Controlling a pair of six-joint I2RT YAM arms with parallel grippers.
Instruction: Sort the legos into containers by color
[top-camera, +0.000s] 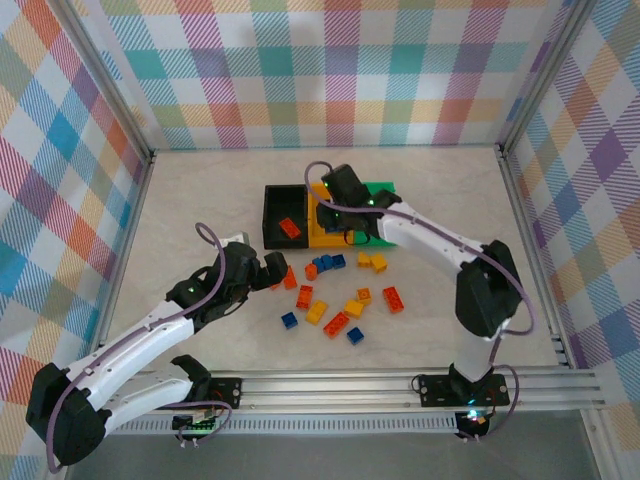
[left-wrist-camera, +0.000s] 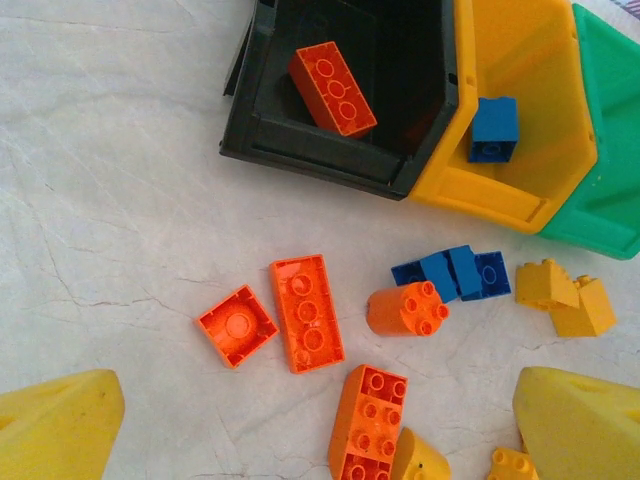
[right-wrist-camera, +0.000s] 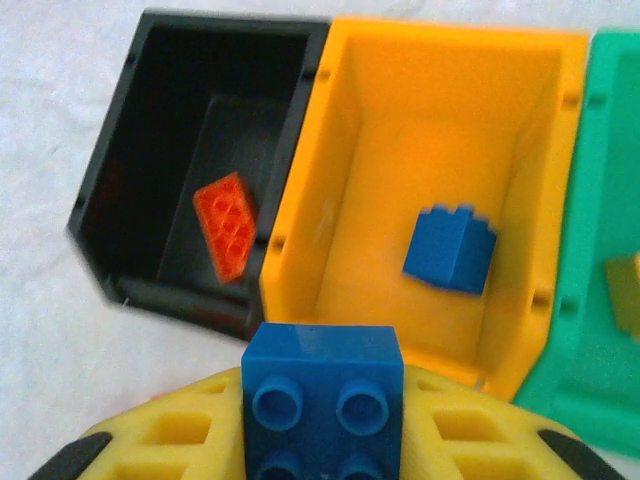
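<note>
Two white arms (top-camera: 140, 335), black joints (top-camera: 480, 295), purple cables (top-camera: 199, 232); yellow pincer fingers (left-wrist-camera: 60, 425)

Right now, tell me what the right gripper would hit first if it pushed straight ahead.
Probably the yellow bin: the right gripper, shut on a blue brick, points into it. Depth is unclear; it may catch the near rim or reach the floor beside the loose brick.

Open table (top-camera: 200, 190) left of black bin (top-camera: 270, 208); bricks (top-camera: 337, 323) crowd front.
</note>
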